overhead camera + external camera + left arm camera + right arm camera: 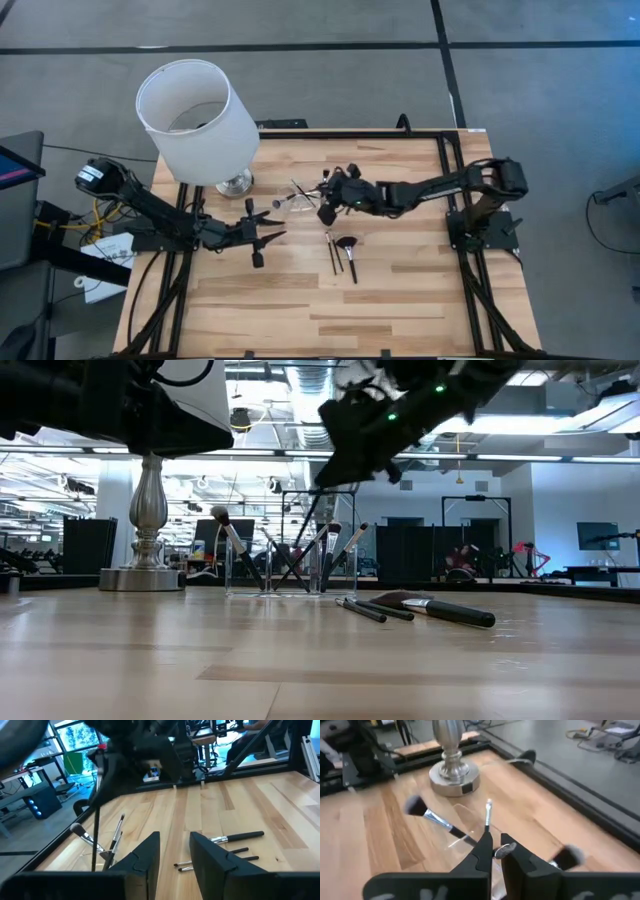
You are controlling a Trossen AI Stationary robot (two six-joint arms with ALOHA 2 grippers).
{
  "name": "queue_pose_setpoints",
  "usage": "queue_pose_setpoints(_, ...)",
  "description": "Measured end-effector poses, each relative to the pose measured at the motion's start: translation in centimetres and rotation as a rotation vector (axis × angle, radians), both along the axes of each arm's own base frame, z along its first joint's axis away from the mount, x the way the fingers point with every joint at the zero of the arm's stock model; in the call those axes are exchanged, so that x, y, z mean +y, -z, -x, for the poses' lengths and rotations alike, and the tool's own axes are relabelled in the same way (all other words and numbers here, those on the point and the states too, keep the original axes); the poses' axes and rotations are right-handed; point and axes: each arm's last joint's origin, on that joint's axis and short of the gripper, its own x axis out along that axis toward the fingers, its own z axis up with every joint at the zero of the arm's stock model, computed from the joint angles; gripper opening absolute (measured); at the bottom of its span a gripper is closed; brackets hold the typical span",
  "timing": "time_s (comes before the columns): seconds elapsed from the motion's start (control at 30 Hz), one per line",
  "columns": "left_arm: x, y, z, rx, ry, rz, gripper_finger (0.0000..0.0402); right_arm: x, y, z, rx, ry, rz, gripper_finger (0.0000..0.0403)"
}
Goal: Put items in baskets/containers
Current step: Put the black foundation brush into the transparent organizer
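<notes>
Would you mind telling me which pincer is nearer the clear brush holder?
Right. The right pincer hovers over the clear holder; the left pincer waits apart, nearer the lamp.

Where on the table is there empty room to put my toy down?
The near half of the wooden table, below the three loose brushes, is bare. So is the strip between those brushes and the right arm's base. It is crowded around the clear holder, where the right gripper works beside the lamp, and by the left gripper.
</notes>
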Motion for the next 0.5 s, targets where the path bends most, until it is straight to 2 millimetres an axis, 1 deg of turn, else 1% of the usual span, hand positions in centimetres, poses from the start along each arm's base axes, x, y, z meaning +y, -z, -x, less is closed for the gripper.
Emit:
queue_pose_setpoints(0.13, 0.1, 0.0, 0.0, 0.000, -0.004, 0.001, 0.0104, -1.0, 1.1, -2.1, 0.153, -0.025, -0.011, 0.0011)
queue_pose_setpoints(0.2, 0.1, 0.0, 0.0, -0.001, -0.005, 0.003, 0.0104, -1.5, 1.5, -2.9, 0.210, -0.018, -0.008, 0.0019)
queue_pose_setpoints(0.27, 0.1, 0.0, 0.0, -0.005, -0.008, 0.023, 0.0104, -1.9, 1.2, -4.2, 0.205, -0.002, -0.002, 0.0035)
queue_pose_setpoints(0.37, 0.1, 0.0, 0.0, -0.007, -0.010, 0.044, 0.0104, -2.4, 1.1, -5.5, 0.226, -0.016, 0.013, 0.0067)
queue_pose_setpoints(0.43, 0.2, 0.3, 0.1, 0.002, -0.011, 0.043, 0.0104, -2.5, 1.3, -5.9, 0.269, -0.026, 0.024, 0.0087)
queue_pose_setpoints(0.5, 0.2, 0.5, 0.2, 0.010, -0.011, 0.040, 0.0104, -2.5, 0.6, -6.3, 0.278, -0.031, 0.024, 0.0105)
